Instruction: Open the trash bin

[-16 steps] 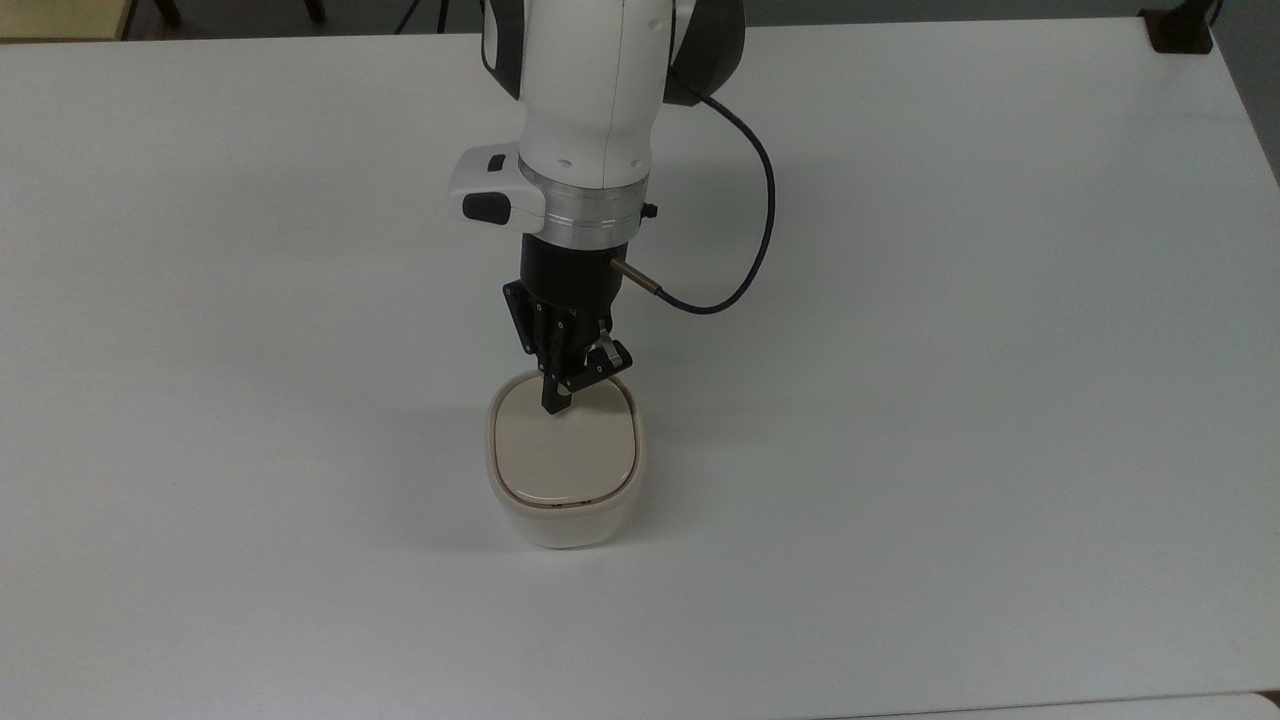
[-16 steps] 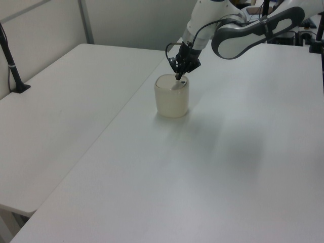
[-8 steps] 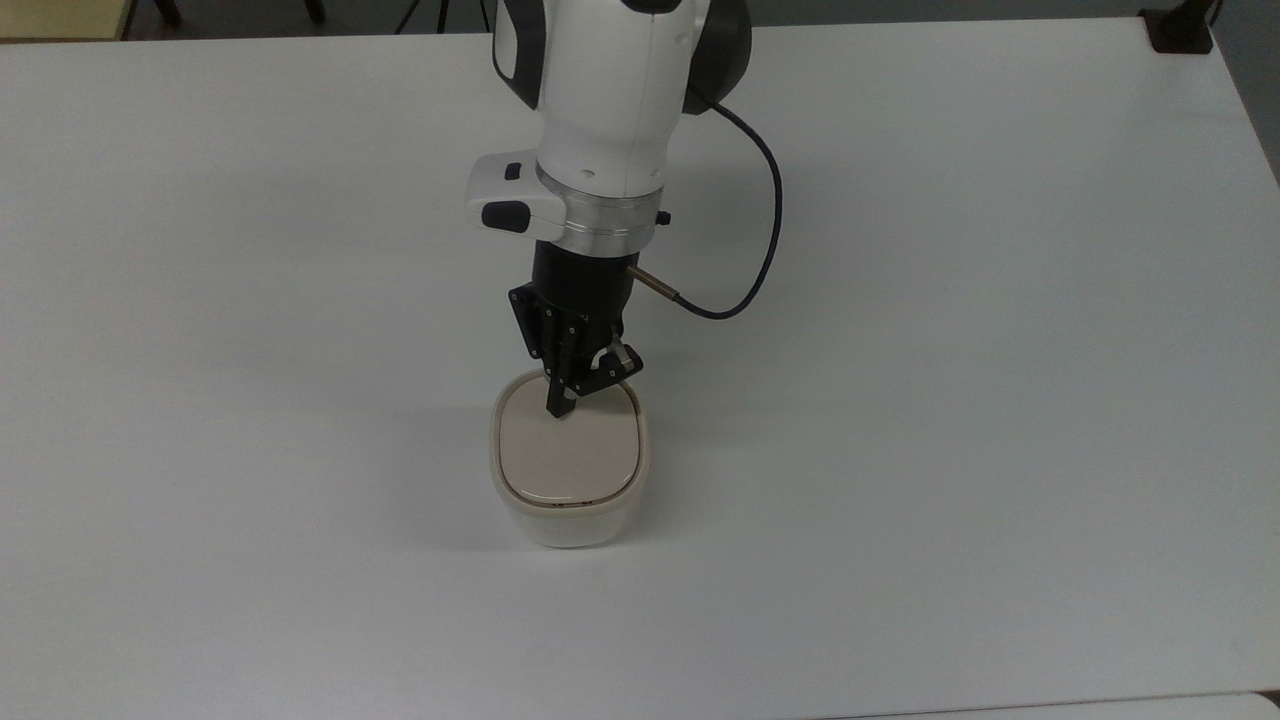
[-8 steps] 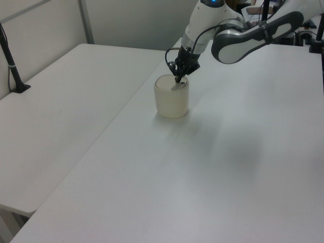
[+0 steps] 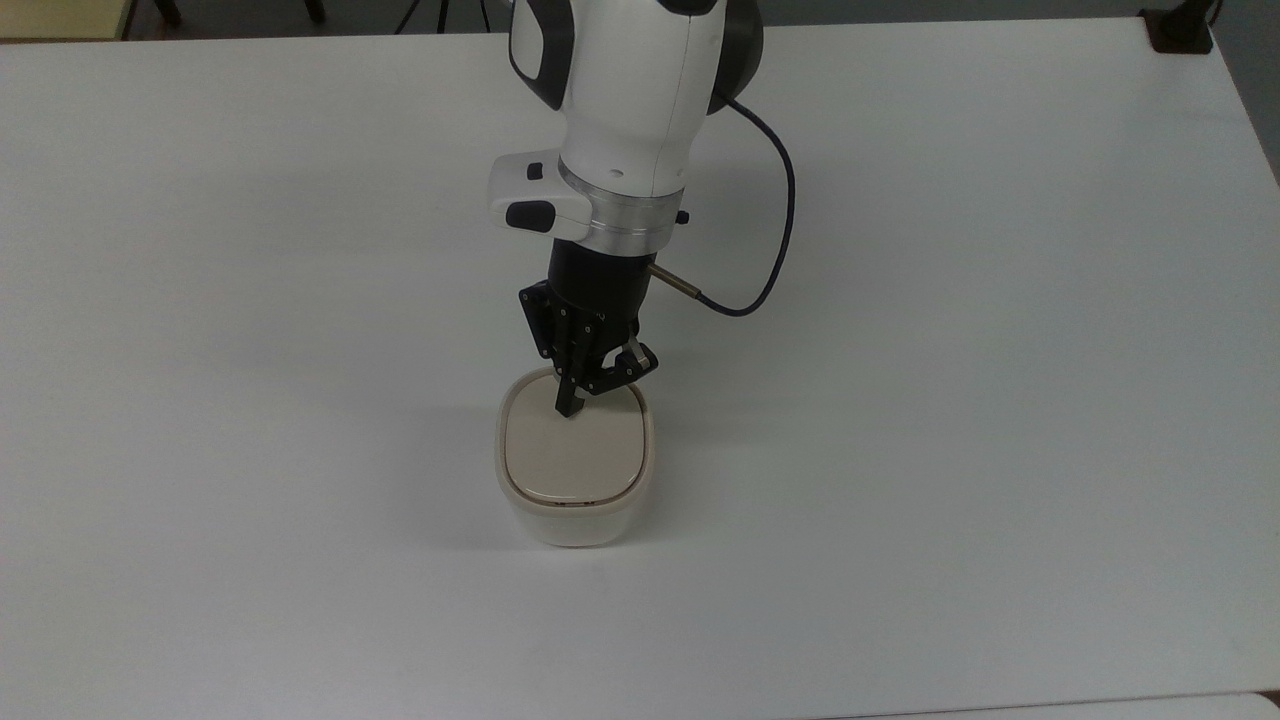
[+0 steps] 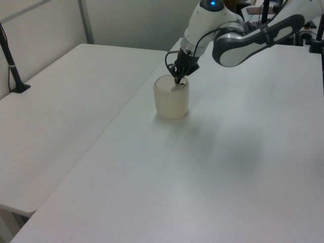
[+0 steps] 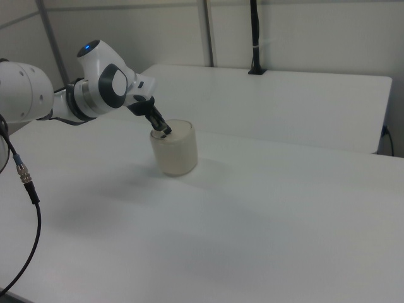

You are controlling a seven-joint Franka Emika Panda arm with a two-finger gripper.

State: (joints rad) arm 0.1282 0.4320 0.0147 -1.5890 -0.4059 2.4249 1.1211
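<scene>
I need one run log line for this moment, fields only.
phase: pressing lid | gripper: shut, tip on lid's far edge in top view | trash bin: upright on table | lid: closed

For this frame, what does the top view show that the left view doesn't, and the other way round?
Top view: the flat beige lid seen from above, shut, with a small dark mark at its near rim, and the arm's black cable. Left view: the trash bin side wall standing upright, a second table alongside, and a black post clamped to it. Both: the gripper tip down on the lid's far part.
</scene>
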